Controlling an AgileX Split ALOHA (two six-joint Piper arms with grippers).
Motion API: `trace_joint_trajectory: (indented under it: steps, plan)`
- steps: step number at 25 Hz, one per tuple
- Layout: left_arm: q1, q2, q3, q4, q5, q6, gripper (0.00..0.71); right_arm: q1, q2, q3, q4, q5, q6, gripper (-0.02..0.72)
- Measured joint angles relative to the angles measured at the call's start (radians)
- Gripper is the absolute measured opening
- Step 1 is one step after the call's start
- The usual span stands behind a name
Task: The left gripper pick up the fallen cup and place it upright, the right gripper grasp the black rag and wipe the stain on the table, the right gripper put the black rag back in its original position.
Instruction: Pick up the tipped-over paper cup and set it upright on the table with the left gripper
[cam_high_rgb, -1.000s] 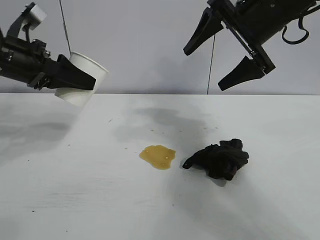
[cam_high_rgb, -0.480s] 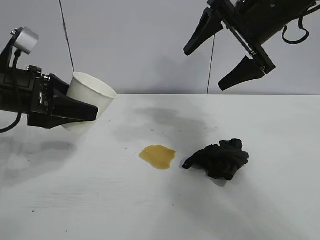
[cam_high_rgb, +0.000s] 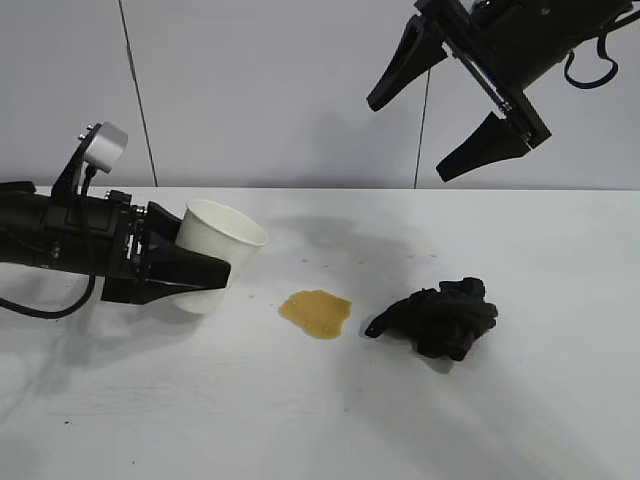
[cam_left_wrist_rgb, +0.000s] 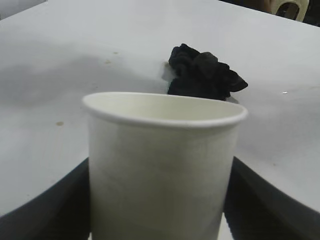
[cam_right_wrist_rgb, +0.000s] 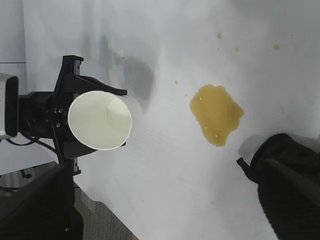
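Table (cam_high_rgb: 300, 420) — white, speckled, no legible markings. Stain (cam_high_rgb: 316, 312): amber puddle at centre; black rag (cam_high_rgb: 437, 317) bunched just beside it. Cup (cam_high_rgb: 215, 252): plain white, unprinted, mouth-up and slightly tilted, clamped by the left gripper (cam_high_rgb: 185, 275); base showing below the fingers. Right gripper (cam_high_rgb: 450, 100) — high above the rag, jaws spread wide, empty, arm cut off.

My left gripper (cam_high_rgb: 195, 275), matte black, has a plain white tapered paper cup (cam_high_rgb: 215, 252), cream-white inside. Right of the cup lies a glossy amber-brown puddle of stain (cam_high_rgb: 316, 312), with tiny brown specks scattered beyond it. Right of the stain is a bunched black rag (cam_high_rgb: 440, 317). The flat tabletop (cam_high_rgb: 300, 420) is white with grey shadows. My right gripper (cam_high_rgb: 450, 95) is black too.
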Motion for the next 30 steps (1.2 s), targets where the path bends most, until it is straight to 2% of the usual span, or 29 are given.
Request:
trace_joint_trajectory:
  steps: [11,17,30]
  plan:
    - [0.000,0.006,-0.009,-0.001,0.007,0.096,0.479,0.000,0.000,0.000,0.000,-0.002,0.000,0.694]
    - [-0.003,0.069,-0.009,-0.003,0.009,0.098,0.479,0.000,0.000,0.000,0.000,-0.002,0.000,0.694]
    - [-0.005,0.074,-0.025,-0.007,0.009,0.116,0.496,0.000,0.000,0.000,0.000,-0.002,-0.001,0.694]
